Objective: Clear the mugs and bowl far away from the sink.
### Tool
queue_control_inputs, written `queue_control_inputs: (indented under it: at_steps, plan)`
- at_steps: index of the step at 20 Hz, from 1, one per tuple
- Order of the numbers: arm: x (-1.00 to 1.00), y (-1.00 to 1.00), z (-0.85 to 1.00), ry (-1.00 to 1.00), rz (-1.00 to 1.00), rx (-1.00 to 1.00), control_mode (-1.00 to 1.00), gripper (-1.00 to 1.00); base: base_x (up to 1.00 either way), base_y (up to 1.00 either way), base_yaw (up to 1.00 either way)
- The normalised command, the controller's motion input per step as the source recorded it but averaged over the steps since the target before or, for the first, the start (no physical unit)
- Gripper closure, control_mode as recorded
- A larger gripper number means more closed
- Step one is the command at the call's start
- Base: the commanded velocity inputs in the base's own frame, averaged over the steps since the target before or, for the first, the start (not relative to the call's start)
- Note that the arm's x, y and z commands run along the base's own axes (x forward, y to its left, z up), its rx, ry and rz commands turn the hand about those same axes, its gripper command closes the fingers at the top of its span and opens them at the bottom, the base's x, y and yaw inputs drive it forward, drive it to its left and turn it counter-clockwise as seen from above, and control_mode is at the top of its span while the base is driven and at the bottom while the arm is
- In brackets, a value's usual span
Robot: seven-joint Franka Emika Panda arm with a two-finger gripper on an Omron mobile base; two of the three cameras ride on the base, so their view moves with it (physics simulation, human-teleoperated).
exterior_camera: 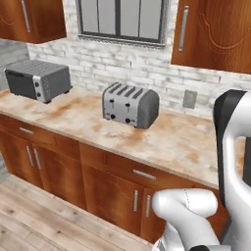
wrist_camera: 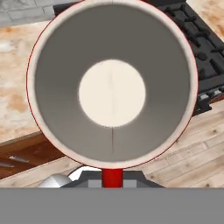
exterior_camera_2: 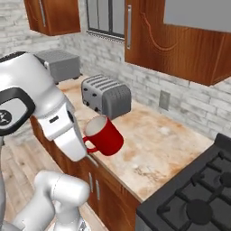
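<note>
A red mug point(exterior_camera_2: 103, 136) with a pale inside hangs tilted in the air above the front edge of the counter point(exterior_camera_2: 158, 149), mouth turned up toward the arm. In the hand view I look straight into the red mug point(wrist_camera: 111, 87), and its red handle point(wrist_camera: 112, 176) runs down between my fingertips. My gripper point(wrist_camera: 112, 180) is shut on that handle. From the right base view the white forearm point(exterior_camera_2: 54, 117) covers most of the hand beside the mug's handle. The bowl and the sink are out of view.
A silver four-slot toaster point(exterior_camera: 130, 104) stands mid-counter near the brick wall, with a grey toaster oven point(exterior_camera: 38, 80) farther left. A black gas stove point(exterior_camera_2: 194, 194) adjoins the counter's right end. Wooden wall cabinets point(exterior_camera_2: 171, 40) hang overhead; wood floor lies below.
</note>
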Motion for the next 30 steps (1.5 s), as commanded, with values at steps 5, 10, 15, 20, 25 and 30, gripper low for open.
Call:
queue_control_inputs:
  at_steps: [5, 10, 15, 20, 25, 30]
  plan:
    - [0.0, 0.0, 0.0, 0.0, 0.0, 0.0, 1.0, 1.0, 0.56, 0.19, -0.03]
    - [0.0, 0.0, 0.0, 0.0, 0.0, 0.0, 1.0, 1.0, 0.39, 0.12, -0.33]
    - [0.0, 0.0, 0.0, 0.0, 0.0, 0.0, 1.0, 1.0, 0.4, 0.18, -0.52]
    - [0.0, 0.0, 0.0, 0.0, 0.0, 0.0, 1.0, 1.0, 0.33, 0.08, -0.48]
    - [0.0, 0.0, 0.0, 0.0, 0.0, 0.0, 1.0, 1.0, 0.38, 0.03, -0.39]
    - [0.0, 0.0, 0.0, 0.0, 0.0, 0.0, 1.0, 1.0, 0.41, 0.0, -0.41]
